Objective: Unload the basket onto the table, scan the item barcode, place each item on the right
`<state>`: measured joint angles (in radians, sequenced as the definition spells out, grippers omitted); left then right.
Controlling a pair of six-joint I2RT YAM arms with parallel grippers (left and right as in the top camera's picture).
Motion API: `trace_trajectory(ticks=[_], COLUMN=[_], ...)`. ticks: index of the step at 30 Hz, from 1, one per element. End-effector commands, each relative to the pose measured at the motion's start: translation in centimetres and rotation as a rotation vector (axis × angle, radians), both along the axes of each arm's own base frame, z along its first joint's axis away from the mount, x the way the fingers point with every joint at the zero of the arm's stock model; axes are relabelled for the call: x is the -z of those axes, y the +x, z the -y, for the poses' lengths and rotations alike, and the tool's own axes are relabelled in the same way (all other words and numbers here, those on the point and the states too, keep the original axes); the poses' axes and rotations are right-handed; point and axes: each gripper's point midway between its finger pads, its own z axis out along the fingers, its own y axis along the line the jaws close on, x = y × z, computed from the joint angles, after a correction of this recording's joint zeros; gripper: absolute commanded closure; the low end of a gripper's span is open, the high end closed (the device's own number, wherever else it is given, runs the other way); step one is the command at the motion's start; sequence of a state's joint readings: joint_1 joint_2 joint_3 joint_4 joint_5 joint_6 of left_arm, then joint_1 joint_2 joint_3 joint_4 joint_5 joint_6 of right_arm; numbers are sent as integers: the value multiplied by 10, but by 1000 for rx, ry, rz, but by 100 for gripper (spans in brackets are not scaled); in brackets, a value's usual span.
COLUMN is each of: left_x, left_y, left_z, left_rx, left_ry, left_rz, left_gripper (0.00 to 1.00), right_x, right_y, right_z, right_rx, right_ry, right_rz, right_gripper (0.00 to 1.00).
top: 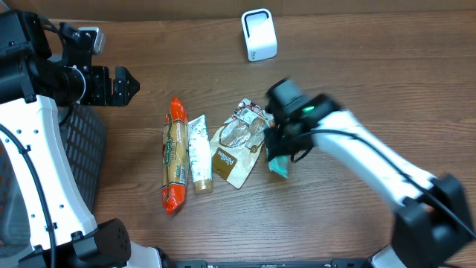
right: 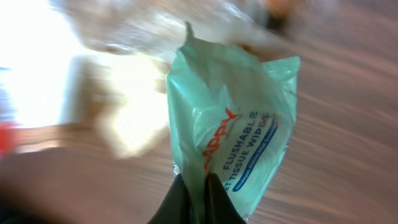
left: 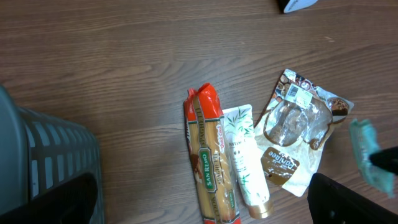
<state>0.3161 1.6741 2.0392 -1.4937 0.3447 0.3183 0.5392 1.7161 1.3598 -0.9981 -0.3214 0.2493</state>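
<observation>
Right tool [right: 193,190] pinches green wipes pack [right: 239,118], left tool [top: 128,85] spread, over wooden table [top: 372,82].

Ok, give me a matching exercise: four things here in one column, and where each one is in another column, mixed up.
Things:
1 green wipes pack
2 pasta packet
3 white scanner
4 white tube

Places:
A alone at the far edge
B pinched in the right tool
C left end of the row
D between the pasta packet and the brown pouch

Pairs: 1-B, 2-C, 3-A, 4-D
</observation>
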Motion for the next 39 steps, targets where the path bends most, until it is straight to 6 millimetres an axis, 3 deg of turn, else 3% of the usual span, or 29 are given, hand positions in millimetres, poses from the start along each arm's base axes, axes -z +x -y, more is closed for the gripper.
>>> trace_trajectory(ticks=[1,4,8,11,17,22,27,30,35,39], left_x=[-2,-2,-2,-2,-2,-2,-2,-2,-2,-2], left_y=[1,1,1,1,1,1,2,1,1,1], left_z=[2,2,2,2,2,2,2,2,2,2], left_rx=[26,26,26,26,26,26,26,26,26,26], left_ry=[2,2,2,2,2,2,2,2,2,2], left_rz=[13,13,13,13,13,13,13,13,13,13], left_gripper=[0,0,1,0,1,1,1,0,0,1], right_x=[-49,-43,-7,22,56,85,89,92,103,100], right_y=[-10,-2,-1,-1,4,-4,-5,-5,-5,5], right_z=[-30,-21,-5,13,51,76,80,85,113,151], right_rx=[-171,-156,-98,-25,111,174,183,200,273,328], right_ry=[446,609,687,671,562,366,336,313,181,-9], right_rz=[-60,-87,-151,-198,-214,-239,-242,-249,-266,-254], right_gripper=[96,96,96,96,96,96,91,72,65,60])
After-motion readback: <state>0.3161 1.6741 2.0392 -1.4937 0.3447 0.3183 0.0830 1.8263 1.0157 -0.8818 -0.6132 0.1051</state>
